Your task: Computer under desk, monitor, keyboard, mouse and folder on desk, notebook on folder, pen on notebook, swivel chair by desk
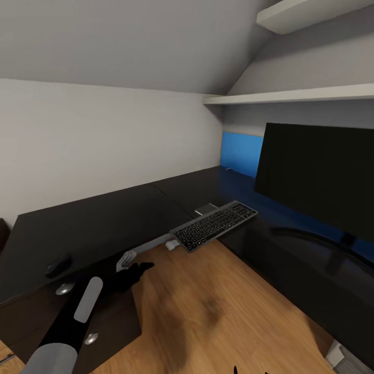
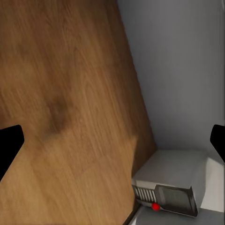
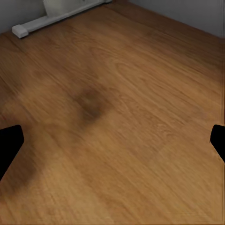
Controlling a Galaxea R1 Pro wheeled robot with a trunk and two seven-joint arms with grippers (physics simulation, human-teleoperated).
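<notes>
The keyboard [image 1: 213,225], a slim grey slab with black keys, lies slanted on the inner corner of the bench [image 1: 104,218], one end jutting past the edge over the floor [image 1: 208,311]. The monitor [image 1: 322,182], wide, flat and black, stands on the bench beyond the keyboard on a thin curved foot. The mouse [image 1: 57,266], a dark oval, sits on the bench far from the keyboard, above the round silver knobs [image 1: 65,289] of the drawers. The left arm reaches forward, bent, its black tool [image 1: 136,271] low before the drawers, fingers spread and empty. In the wrist views both tools hang released over wood planks; the computer [image 2: 171,187], a grey box, stands on the floor by the wall. No writing is legible.
</notes>
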